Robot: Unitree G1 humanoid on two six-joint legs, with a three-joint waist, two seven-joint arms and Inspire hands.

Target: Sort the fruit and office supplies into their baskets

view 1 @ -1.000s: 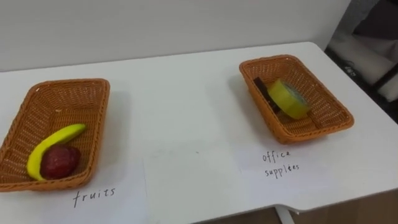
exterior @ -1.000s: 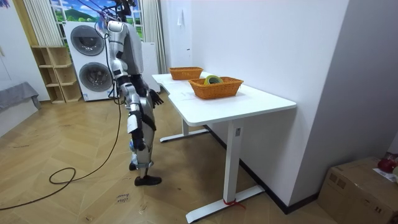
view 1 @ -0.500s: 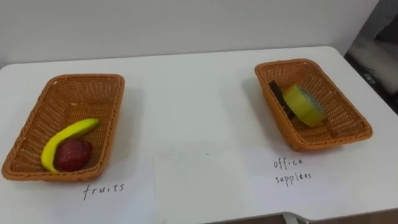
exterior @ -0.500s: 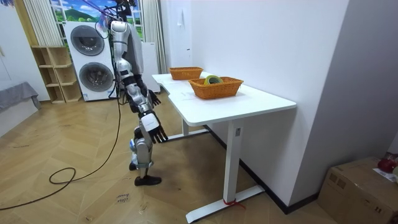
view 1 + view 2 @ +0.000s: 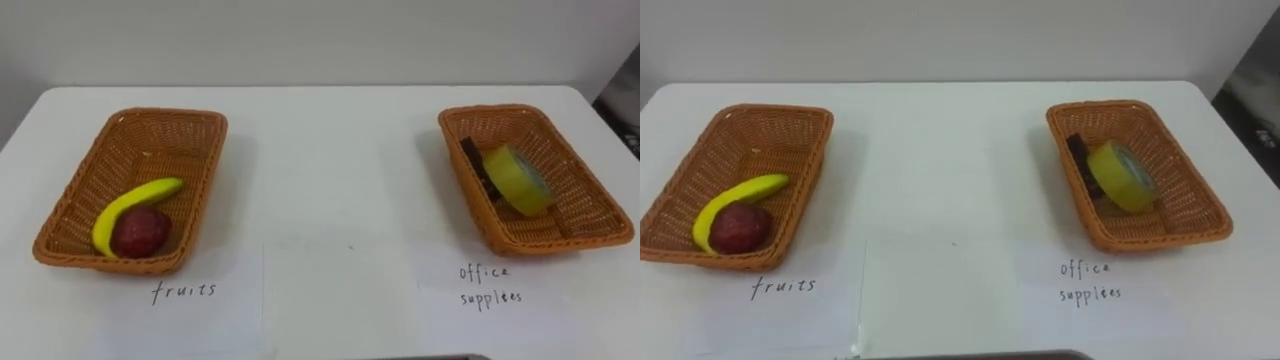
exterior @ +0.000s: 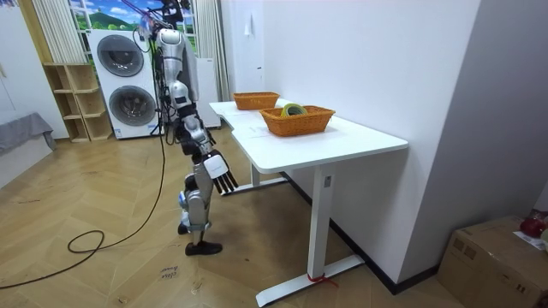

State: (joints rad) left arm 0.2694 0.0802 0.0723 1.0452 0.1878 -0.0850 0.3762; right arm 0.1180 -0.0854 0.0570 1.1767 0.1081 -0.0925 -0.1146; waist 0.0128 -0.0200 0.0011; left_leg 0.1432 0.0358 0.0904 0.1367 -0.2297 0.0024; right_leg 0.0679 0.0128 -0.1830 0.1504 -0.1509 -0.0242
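Wicker, brown, rectangular left basket (image 5: 168,114) on the white table (image 5: 335,170) holds a curved yellow banana (image 5: 130,208); its long axis runs diagonally, from near-left to far-right. A dark red apple (image 5: 140,232) touches its near end. The matching right basket (image 5: 500,110) holds a yellow tape roll (image 5: 515,180), tilted on edge against a dark flat item (image 5: 474,160). In the room view the right hand (image 6: 221,175) hangs low beside the table edge, fingers straight and apart.

Banana (image 5: 135,203) and red apple (image 5: 140,231) in left basket (image 5: 212,175); yellow tape roll (image 5: 515,180) on edge in right basket (image 5: 590,190).
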